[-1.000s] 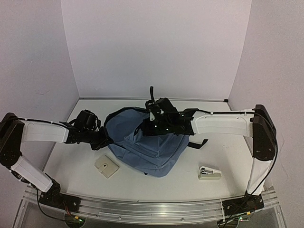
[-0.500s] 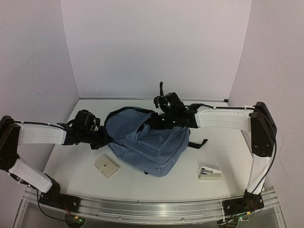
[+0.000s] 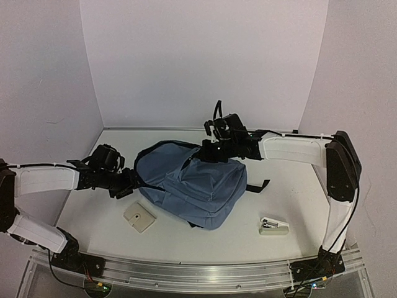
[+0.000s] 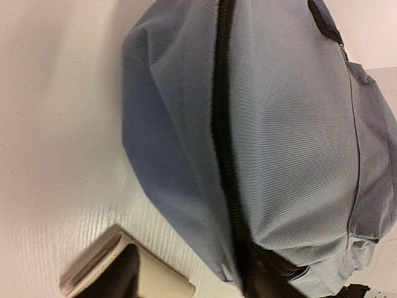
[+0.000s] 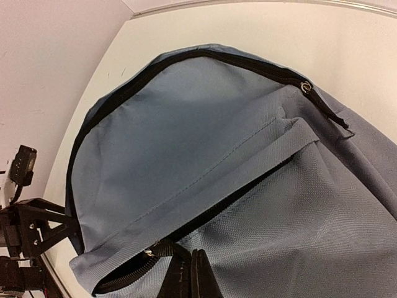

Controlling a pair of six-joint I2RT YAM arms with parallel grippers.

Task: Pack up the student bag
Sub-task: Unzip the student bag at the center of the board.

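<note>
Lying on table (image 3: pixel 298 198): bag (image 3: pixel 192 189), slate-blue, front face up, between the two grippers. Its rounded top end is toward the left gripper.
Left gripper (image 3: pixel 128 185): jaws stand apart and grip nothing. It is low over the table, at the bag's left edge.
Left fingers (image 4: pixel 118 279): dark and blurred at the bottom of the wrist view, clearly separated.
Bag vs left gripper: the curved edge with its black zip (image 4: pixel 223 155) lies just ahead of the tips and runs in toward the gap between them. Contact cannot be told.
Wallet or notebook: flat and beige, on the table just to the near side of the left gripper. One finger partly covers it in the wrist view. It sits beside the bag but apart from it.
Right gripper (image 3: pixel 208 151): closed, fingertips pressed together on the black zip tab (image 5: pixel 162 250) of the bag's front pocket.
Bag vs right gripper: directly under and ahead of the tips. The pocket flap (image 5: pixel 205 186) stretches away from them.
Main zip slider (image 5: pixel 304 87): metal, ahead of the right gripper on the arc around the bag's top.
Stapler (image 3: pixel 273 226): pale, lying flat on the table, well apart from the right gripper on its near side, clear of the bag.
</note>
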